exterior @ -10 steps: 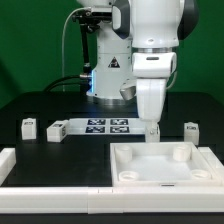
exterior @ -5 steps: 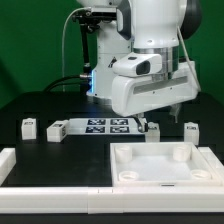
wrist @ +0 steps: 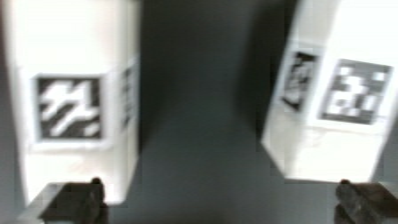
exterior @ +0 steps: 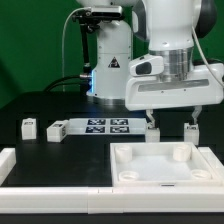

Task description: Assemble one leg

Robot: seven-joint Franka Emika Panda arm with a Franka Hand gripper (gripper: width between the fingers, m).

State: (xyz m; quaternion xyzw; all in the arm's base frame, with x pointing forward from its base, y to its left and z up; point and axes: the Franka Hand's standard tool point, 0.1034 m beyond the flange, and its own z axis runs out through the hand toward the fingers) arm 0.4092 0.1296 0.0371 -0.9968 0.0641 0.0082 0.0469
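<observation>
Several small white legs with tags stand on the dark table. Two are at the exterior view's left (exterior: 28, 127) (exterior: 57, 130). Two are at its right (exterior: 152, 128) (exterior: 191, 130). My gripper (exterior: 170, 122) hangs low over the gap between the right pair, open and empty, with one finger above each leg. In the wrist view two tagged legs (wrist: 80, 100) (wrist: 347, 95) flank a bare dark strip of table. The gripper (wrist: 217, 203) shows there with its dark fingertips (wrist: 71, 202) wide apart.
The large white square panel (exterior: 130, 172) with raised corner sockets lies in front of the gripper. The marker board (exterior: 108, 126) lies to the exterior view's left of it. A white L-shaped rim (exterior: 10, 160) sits at the front left.
The wrist has turned about its vertical axis, so the gripper now faces broadside, and it has shifted toward the exterior view's right. The fingers now span both right legs. No leg has moved.
</observation>
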